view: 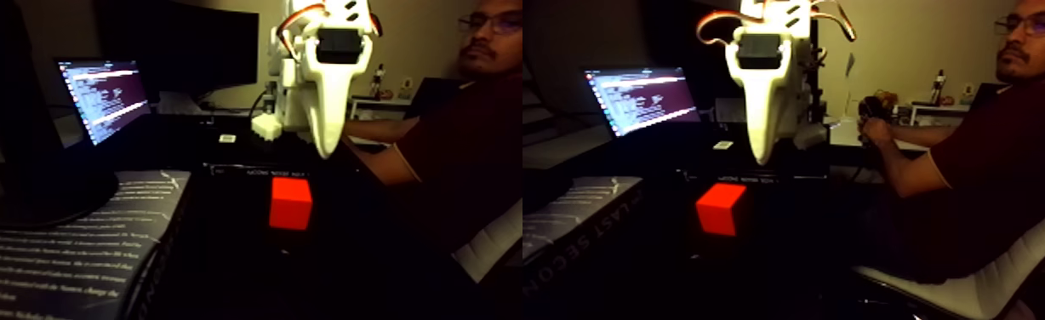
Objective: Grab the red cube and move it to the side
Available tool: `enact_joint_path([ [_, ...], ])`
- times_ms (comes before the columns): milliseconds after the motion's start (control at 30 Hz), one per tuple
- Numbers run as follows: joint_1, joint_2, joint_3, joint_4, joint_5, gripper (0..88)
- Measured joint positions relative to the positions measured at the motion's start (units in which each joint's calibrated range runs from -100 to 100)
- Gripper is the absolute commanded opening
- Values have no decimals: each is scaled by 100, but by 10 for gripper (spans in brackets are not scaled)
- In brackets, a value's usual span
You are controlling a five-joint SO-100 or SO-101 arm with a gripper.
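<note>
Broadly, a dark table point(231, 272) takes up the lower part of the fixed view, which holds 2 nearly equal pictures side by side, and its surface is almost lost in shadow. A person in a dark red shirt point(997, 162) sits on a white chair point(1006, 281) at the right, hands on something small beyond the table. An open laptop with a lit screen point(104, 98) stands at the back left, and a large book with a grey printed cover point(61, 247) lies at the front left.

The white plastic arm's gripper point(325, 153) hangs point-down in the middle. Its jaws appear as 1 tapering blade from this angle, so I cannot tell whether they are apart or together.

The small bright red-orange cube point(290, 203) rests on the table just below and slightly left of the tip, apart from it, with a clear gap between.

To do the approach well, I judge the jaws should be wide before descending, centred over the cube with its flat faces square to them, then lowered so the pads close around its middle, not a corner.
</note>
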State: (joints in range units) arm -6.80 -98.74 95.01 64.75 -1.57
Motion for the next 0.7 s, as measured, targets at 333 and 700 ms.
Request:
enact_joint_path([
  [333,-8,698,-218,-424,682,9],
  [700,31,2474,-2160,-432,1594,176],
])
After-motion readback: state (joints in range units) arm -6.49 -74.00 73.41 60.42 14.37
